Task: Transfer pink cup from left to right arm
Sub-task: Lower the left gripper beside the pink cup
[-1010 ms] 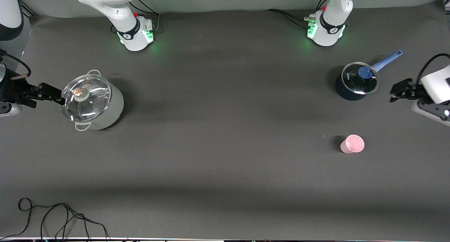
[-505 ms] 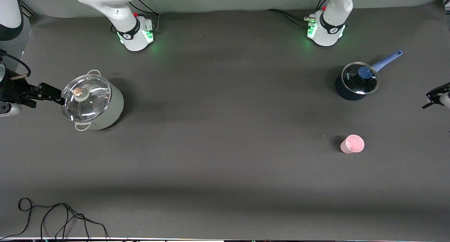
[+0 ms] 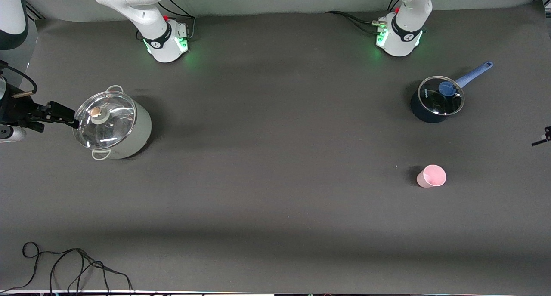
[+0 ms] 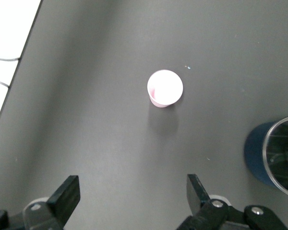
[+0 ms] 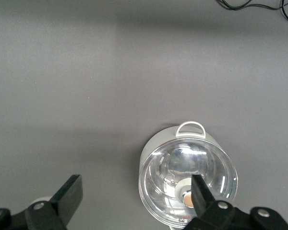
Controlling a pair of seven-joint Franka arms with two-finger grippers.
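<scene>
The pink cup (image 3: 431, 176) stands upright and alone on the dark mat toward the left arm's end of the table, nearer to the front camera than the blue saucepan. In the left wrist view the cup (image 4: 165, 87) shows its open mouth. My left gripper (image 4: 133, 191) hangs open and empty over the bare mat, well apart from the cup. Only a dark tip of it (image 3: 542, 140) shows at the front view's edge. At its own end of the table my right gripper (image 3: 69, 115) is open and empty, high above the level of the steel pot's lid.
A pale steel pot with a glass lid (image 3: 112, 126) stands at the right arm's end. A dark blue saucepan (image 3: 434, 100) with a glass lid and blue handle sits toward the left arm's base. A black cable (image 3: 64, 266) lies at the front corner.
My left gripper has drawn away toward the left arm's end of the table, almost out of the front view. The cup, both pots and the right arm have not moved.
</scene>
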